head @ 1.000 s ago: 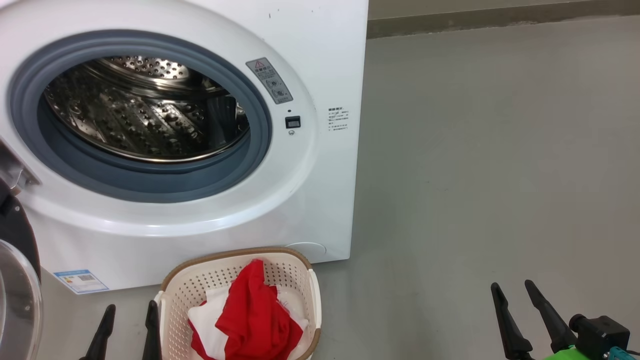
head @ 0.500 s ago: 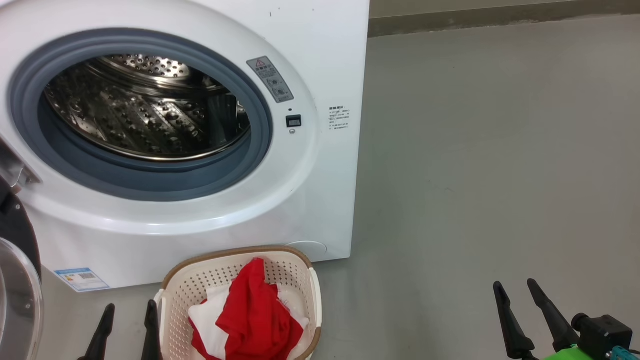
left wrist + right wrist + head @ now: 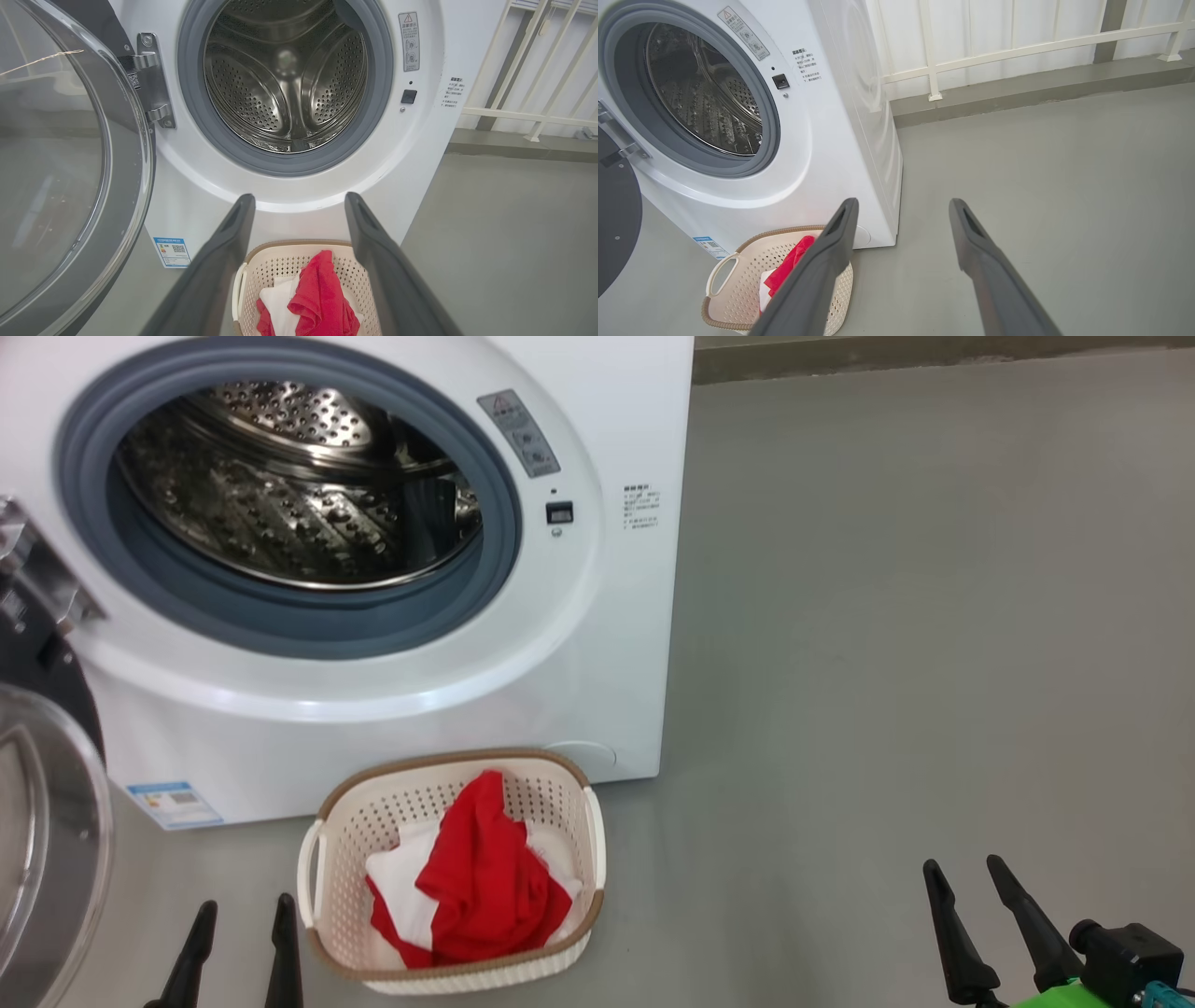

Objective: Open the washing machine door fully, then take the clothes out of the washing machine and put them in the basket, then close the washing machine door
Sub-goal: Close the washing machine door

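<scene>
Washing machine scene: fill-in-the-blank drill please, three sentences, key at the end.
The washing machine door stands ____.
The drum of the washing machine is ____.
The clothes lie in the basket, white and ____.
Missing words: open; empty; red.

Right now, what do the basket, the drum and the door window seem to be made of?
Basket: likely moulded plastic, matte cream, evenly perforated; the brown rim looks woven.
Drum: metal, probably stainless steel, shiny, with reflections and punched holes.
Door window: clear glass or plastic; the look cannot settle which.
</scene>
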